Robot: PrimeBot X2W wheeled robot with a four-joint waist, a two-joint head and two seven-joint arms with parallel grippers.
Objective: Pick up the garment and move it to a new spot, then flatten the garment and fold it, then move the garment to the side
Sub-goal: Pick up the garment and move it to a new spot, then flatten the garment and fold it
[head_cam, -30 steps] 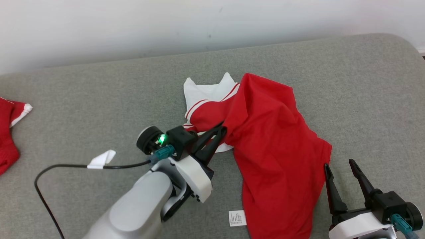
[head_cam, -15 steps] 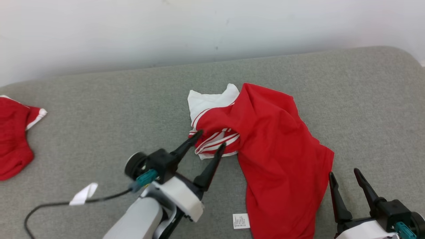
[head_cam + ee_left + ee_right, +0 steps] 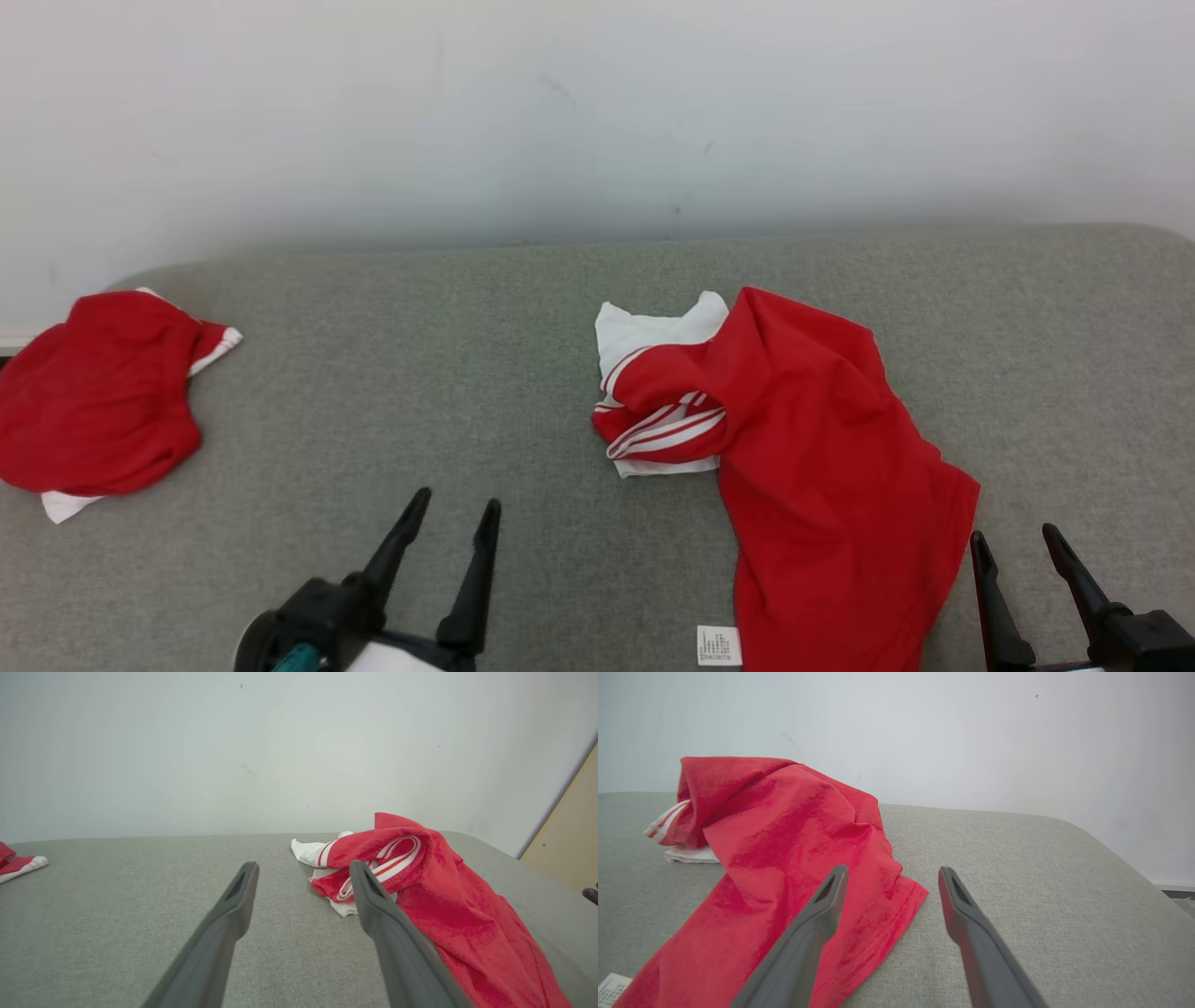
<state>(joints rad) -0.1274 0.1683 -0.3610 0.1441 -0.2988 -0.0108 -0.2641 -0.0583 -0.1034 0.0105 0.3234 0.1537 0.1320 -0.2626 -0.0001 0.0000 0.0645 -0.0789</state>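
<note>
Grey fabric-covered bench [image 3: 392,392] bearing 2 items: a crumpled red-and-white garment [image 3: 822,485] right of centre and a second red garment [image 3: 93,401] at far left.

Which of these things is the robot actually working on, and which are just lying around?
In the job:
- red shirt with white striped trim, crumpled mid-surface
- left end effector, open
- right end effector, open

Lying about:
- second red garment, far left
- white label by the shirt's hem; attached or loose, cannot tell
</note>
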